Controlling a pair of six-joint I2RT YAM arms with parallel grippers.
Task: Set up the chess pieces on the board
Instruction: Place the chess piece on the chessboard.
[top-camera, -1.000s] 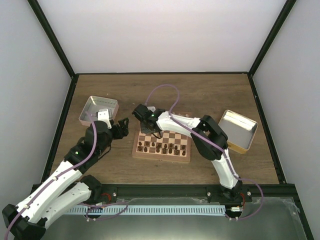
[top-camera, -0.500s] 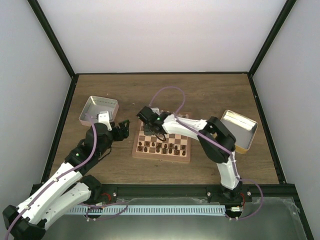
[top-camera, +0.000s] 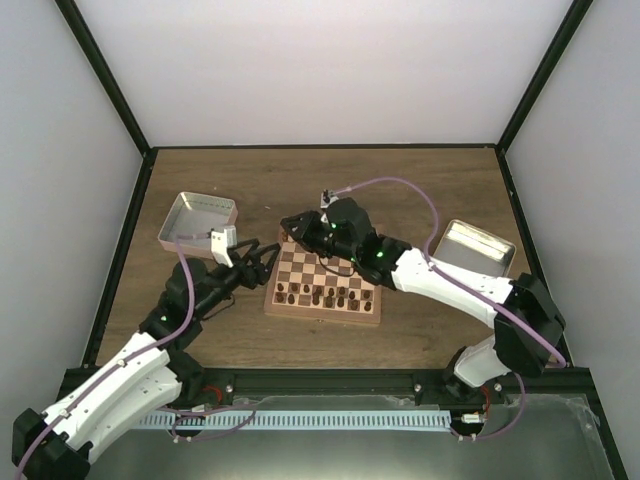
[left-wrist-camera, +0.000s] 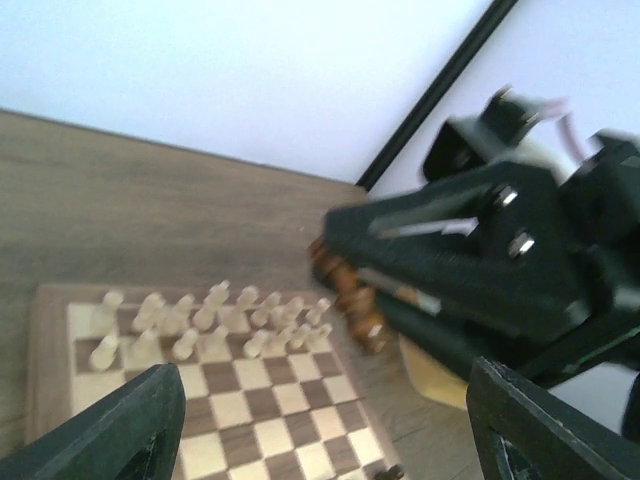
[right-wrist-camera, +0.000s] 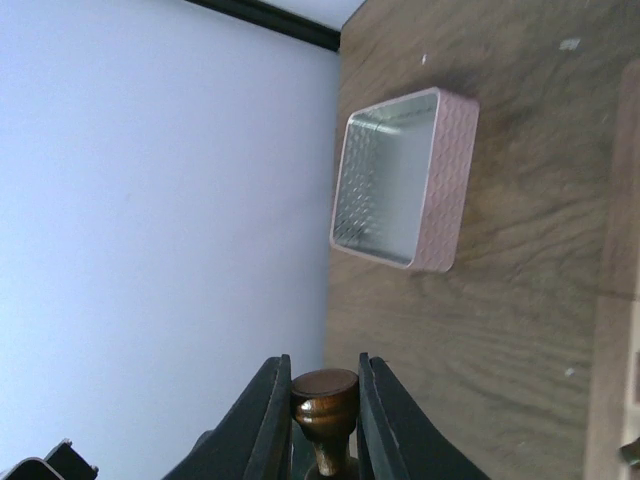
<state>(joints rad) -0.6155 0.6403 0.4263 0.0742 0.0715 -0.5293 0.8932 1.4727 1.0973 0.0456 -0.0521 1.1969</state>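
Dark chess piece (right-wrist-camera: 325, 398) now pinched in right gripper (right-wrist-camera: 322, 370); left gripper (left-wrist-camera: 320, 372) wide, nearer board (top-camera: 322, 316).

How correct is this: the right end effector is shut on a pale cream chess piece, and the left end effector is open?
Only the colour is wrong. The right end effector is shut on a dark brown chess piece, as the right wrist view shows, and the left end effector is open.

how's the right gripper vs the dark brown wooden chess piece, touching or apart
Touching: right wrist view shows right gripper clamped on dark brown wooden chess piece.
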